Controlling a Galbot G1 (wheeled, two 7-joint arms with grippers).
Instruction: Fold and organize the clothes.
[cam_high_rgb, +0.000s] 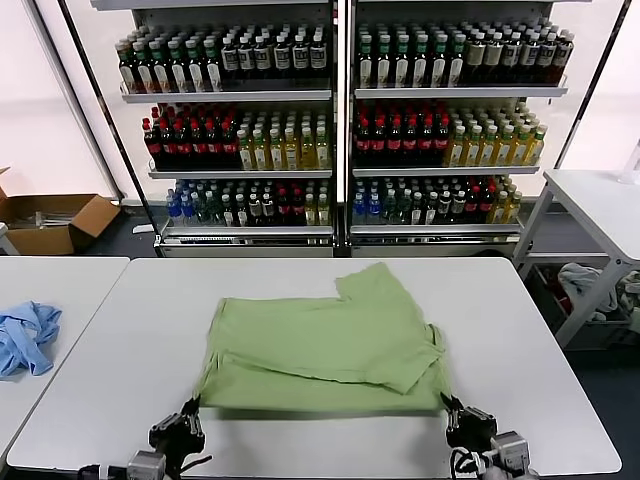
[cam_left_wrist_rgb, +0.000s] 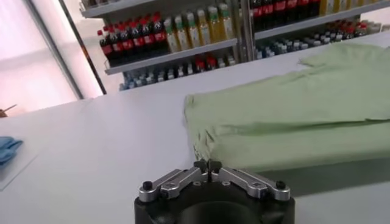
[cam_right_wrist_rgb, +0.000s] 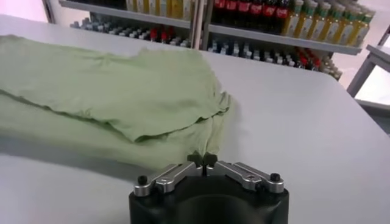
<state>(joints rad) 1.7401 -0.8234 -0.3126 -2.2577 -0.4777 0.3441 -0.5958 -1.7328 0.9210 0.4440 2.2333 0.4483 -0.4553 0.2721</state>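
Green shirt (cam_high_rgb: 325, 345) corners are clamped by left gripper (cam_high_rgb: 186, 413) and right gripper (cam_high_rgb: 452, 411) fingers, low in frame; blue garment (cam_high_rgb: 25, 335) is seen at left edge.

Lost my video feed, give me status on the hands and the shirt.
Left hand shut on green shirt, near-left corner. Right hand shut on near-right corner. Shirt partly folded, near edge lifted off white table. Nothing in the way.

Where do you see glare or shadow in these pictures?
Head view: bright backlight glows behind the bottle shelves. Left wrist view: washed-out window glare beside the shelving, and a dark shadow under the raised hem of the green shirt. Right wrist view: a soft shadow below the shirt's near edge.
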